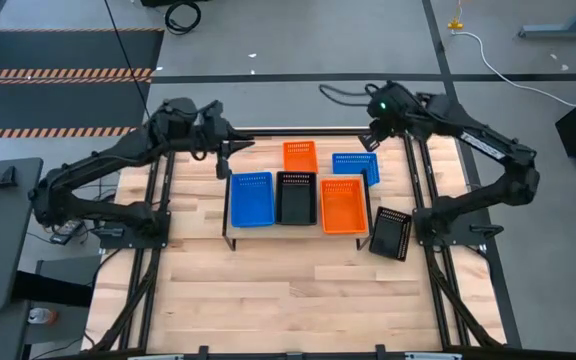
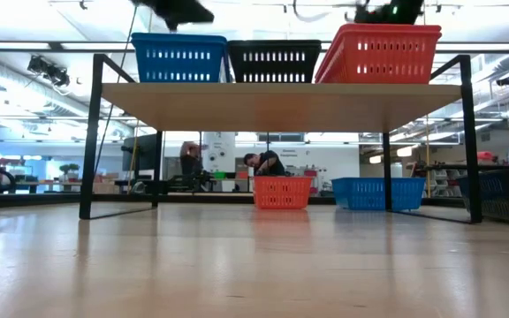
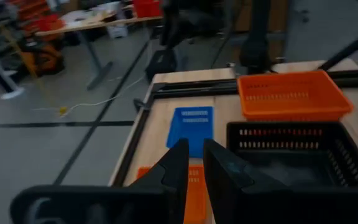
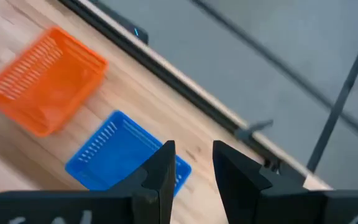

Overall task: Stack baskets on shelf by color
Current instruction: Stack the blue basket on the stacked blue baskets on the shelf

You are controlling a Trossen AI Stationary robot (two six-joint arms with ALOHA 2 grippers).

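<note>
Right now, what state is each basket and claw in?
Blue basket: on shelf.
Black basket: on shelf.
Orange basket: on shelf.
Loose orange basket: on table.
Loose blue basket: on table.
Loose black basket: on table, askew.
Left claw: open, empty.
Right claw: open, empty.

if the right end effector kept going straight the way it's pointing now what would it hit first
Probably the loose blue basket on the table behind the shelf: the right end effector points down at it with open fingers, nothing between. Depth is unclear.
</note>
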